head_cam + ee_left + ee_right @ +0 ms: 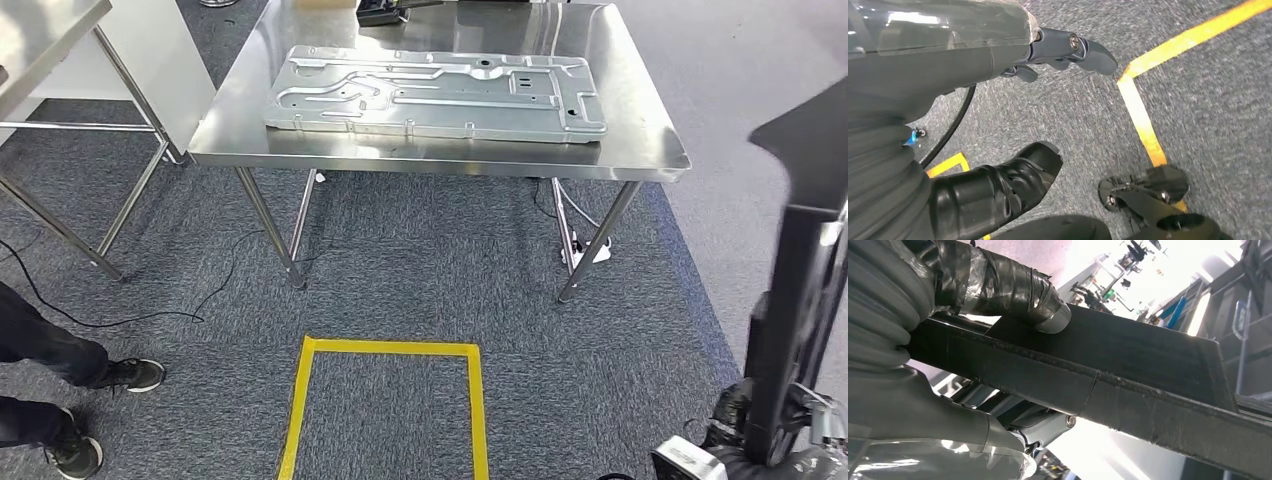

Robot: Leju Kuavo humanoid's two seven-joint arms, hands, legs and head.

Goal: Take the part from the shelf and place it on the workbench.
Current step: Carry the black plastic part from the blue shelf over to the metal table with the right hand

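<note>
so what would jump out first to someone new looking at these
Probably the big stamped metal plate lying flat on the steel workbench straight ahead. Next, the yellow tape rectangle on the carpet before it, and the dark flat part gripped in the right hand, standing tall at the right edge.

Left hand (pixel 998 65): grey ribbed cover, glossy clear shell, dark fingers with silver screws — thumb wrapped in black tape. Right hand (pixel 948 340): same ribbed grey cover, thumb taped black, silvery at tip.
</note>
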